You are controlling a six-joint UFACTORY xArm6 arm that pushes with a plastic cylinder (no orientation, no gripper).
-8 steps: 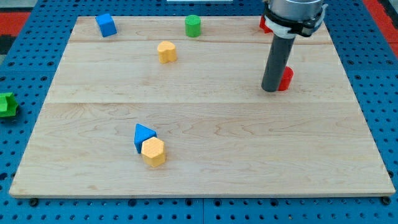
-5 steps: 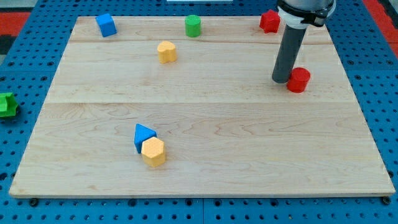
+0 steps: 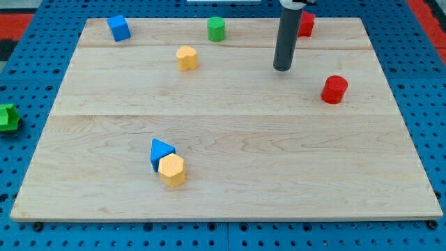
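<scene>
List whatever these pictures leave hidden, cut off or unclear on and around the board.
- Red block at the view's top: the rod covers its left part, so its shape is unclear.
- Rod above my tip: cut off by the view's top edge.
- Green block off the board: cut by the view's left edge.
- Blue triangular block: the yellow hexagonal block covers its near corner.

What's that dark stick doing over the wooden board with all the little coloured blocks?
It is a robot arm's rod. My tip rests on the wooden board and touches no block. The red cylinder block sits apart to the view's right, and another red block lies partly hidden behind the rod. Nearer the view's bottom, a blue triangular block touches a yellow hexagonal block.
</scene>
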